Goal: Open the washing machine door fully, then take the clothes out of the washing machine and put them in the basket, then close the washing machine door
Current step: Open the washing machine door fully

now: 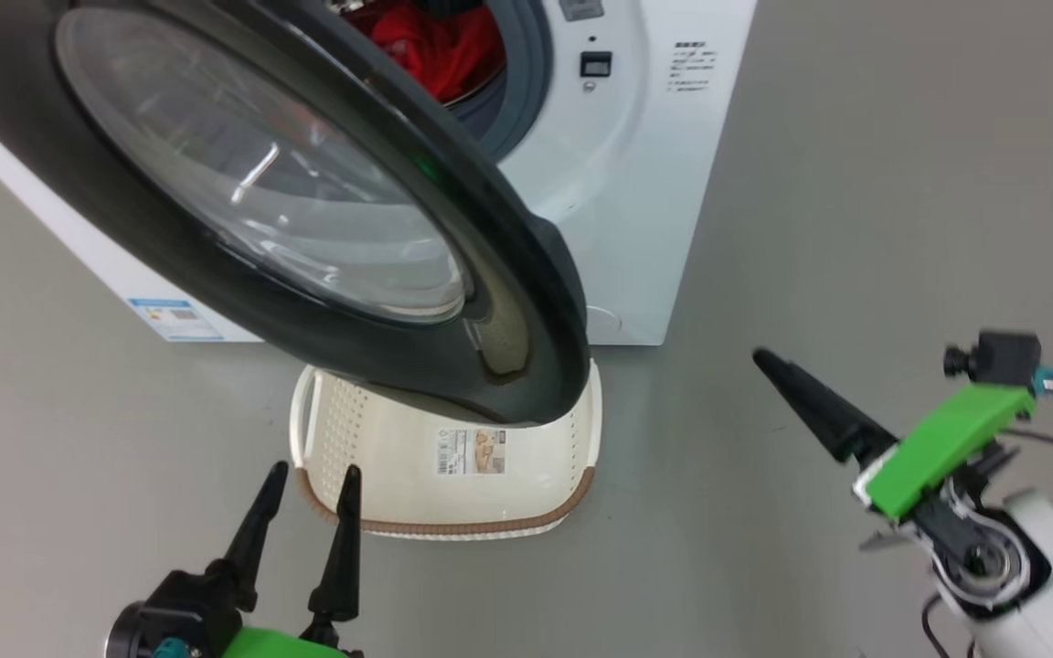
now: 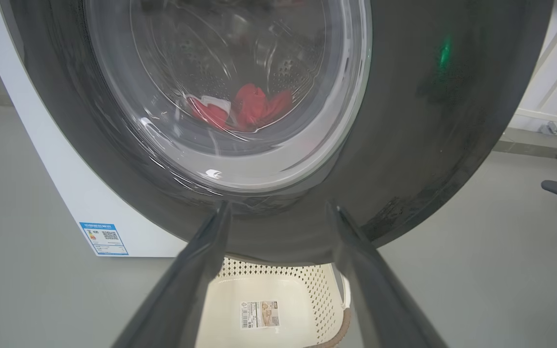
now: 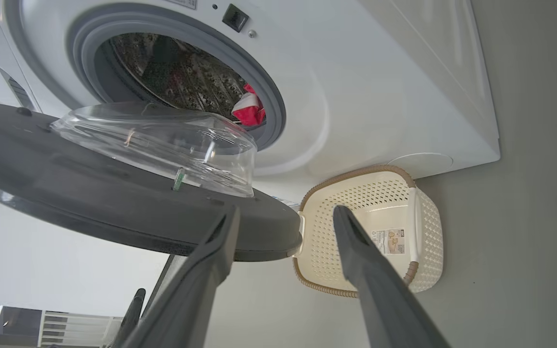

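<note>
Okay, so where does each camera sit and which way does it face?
Head view: on the head, looking down at the glossy black round door, cream perforated basket beneath; left tool and right tool show.
Left wrist view: on that wrist, facing the door's outer face; its fingers show.
Right wrist view: on that wrist, rolled sideways, facing into the white washing machine; its fingers show.
Shared: all three show door, basket, red clothes.

basket (image 1: 335, 429) far end hidden behind washing machine door (image 1: 307, 201), clothes (image 1: 440, 46) cut off at top edge
</note>
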